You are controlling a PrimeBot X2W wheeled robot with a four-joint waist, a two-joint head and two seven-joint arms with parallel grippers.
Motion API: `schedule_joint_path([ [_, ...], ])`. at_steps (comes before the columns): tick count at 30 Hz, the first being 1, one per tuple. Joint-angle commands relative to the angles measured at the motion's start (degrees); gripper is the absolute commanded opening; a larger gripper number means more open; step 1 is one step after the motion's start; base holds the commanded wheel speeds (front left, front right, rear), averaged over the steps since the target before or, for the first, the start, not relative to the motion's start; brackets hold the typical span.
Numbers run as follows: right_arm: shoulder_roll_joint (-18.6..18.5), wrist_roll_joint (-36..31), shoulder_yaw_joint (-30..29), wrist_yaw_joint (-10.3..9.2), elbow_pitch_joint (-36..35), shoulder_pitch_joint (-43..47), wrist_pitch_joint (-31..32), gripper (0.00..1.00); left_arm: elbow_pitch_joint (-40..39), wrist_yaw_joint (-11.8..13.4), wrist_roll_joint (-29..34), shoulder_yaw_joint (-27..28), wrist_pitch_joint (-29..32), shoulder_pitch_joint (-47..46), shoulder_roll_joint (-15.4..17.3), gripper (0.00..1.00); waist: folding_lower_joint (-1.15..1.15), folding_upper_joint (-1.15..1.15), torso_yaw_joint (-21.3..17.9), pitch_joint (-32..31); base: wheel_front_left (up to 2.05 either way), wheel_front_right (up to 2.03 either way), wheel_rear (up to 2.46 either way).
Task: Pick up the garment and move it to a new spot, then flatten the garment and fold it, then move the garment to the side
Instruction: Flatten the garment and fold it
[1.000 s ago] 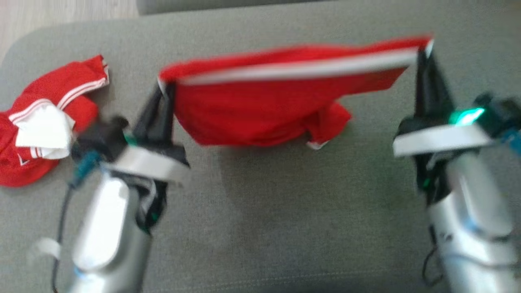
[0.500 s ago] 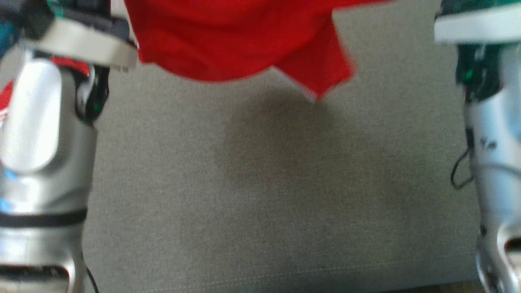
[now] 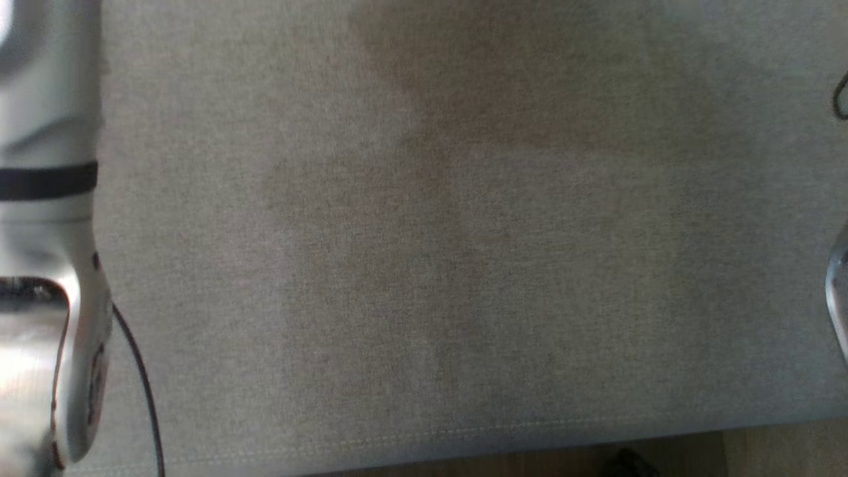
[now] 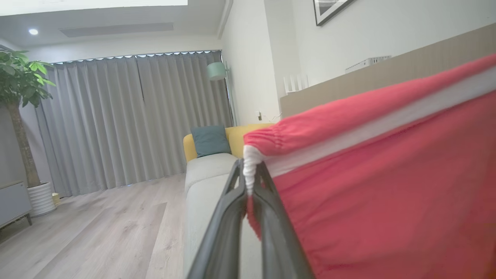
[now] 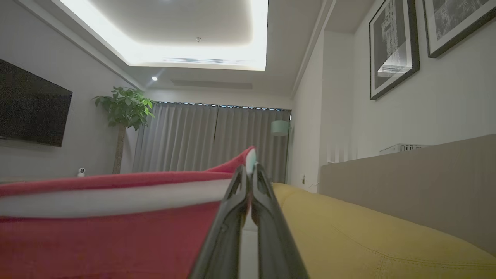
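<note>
The garment is red with a white stripe along its gathered waistband, and it hangs stretched in the air between my two grippers. In the left wrist view my left gripper is shut on one corner of the waistband, the cloth spreading away to the right. In the right wrist view my right gripper is shut on the other corner of the garment, which runs off to the left. The head view has my pale left forearm at the left edge and a sliver of the right arm at the right edge.
Grey sofa cushion spreads under the head view, its front seam near the bottom and wood floor below it. A yellow sofa section lies beside the right gripper. A teal pillow, curtains and a potted plant stand further off in the room.
My arms have risen, so the garment and both grippers have left the head view's top edge. The garment stays gripped at both corners, lifted higher off the cushion.
</note>
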Motion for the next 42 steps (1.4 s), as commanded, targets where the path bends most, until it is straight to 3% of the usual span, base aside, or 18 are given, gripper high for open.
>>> schedule_joint_path([
  [1, 0.5, -0.6, -2.3, -0.06, -1.5, -2.2, -0.1, 0.00, -1.9, 1.1, -0.2, 2.8, -0.2, -2.3, 2.7, 0.00, -0.01, 0.00, 0.2, 2.3, 0.00, 0.00, 0.00],
  [5, 3.2, 1.5, -5.0, -0.06, -1.7, -1.4, -0.1, 0.00, -2.1, 1.2, -1.6, 5.0, -0.2, -1.4, 1.8, 0.00, -0.01, 0.00, -0.1, 4.4, 0.00, 0.00, 0.00],
  [10, 4.1, 6.8, -1.8, -0.06, -2.9, 4.5, -0.1, 0.00, -3.6, 0.8, -3.2, 7.1, -0.2, 4.3, 0.1, 0.00, -0.01, 0.00, -0.3, 5.1, 0.00, 0.00, 0.00],
  [15, 2.4, 13.6, 3.5, -0.06, -6.2, 16.3, -0.1, 0.00, -5.6, 0.1, -5.3, 9.6, -0.2, 16.8, -2.6, 0.00, -0.01, 0.00, -0.1, 3.4, 0.00, 0.00, 0.00],
  [23, -0.4, 20.6, 10.6, -0.06, -11.1, 37.9, -0.1, 0.00, -7.5, -0.2, -7.1, 12.9, -0.2, 39.1, -5.6, 0.00, -0.01, 0.00, -0.3, -2.2, 0.00, 0.00, 0.00],
  [28, 0.0, 22.7, 12.9, -0.06, -12.4, 49.3, -0.1, 0.00, -8.7, 0.2, -9.6, 13.2, -0.2, 49.7, -6.0, 0.00, -0.01, 0.00, -1.2, -6.7, 0.00, 0.00, 0.00],
  [33, -0.1, 24.2, 13.1, -0.06, -12.3, 58.2, -0.1, 0.00, -10.3, 1.6, -13.2, 11.7, -0.2, 56.9, -6.0, 0.00, -0.01, 0.00, -1.7, -11.5, 0.00, 0.00, 0.00],
  [42, -0.5, 25.9, 15.7, -0.06, -13.4, 69.1, 2.7, 0.00, -10.2, 1.8, -12.5, 9.4, -0.2, 66.9, -6.0, 0.00, -0.01, 0.00, -3.8, -19.6, 0.00, 0.00, 0.00],
])
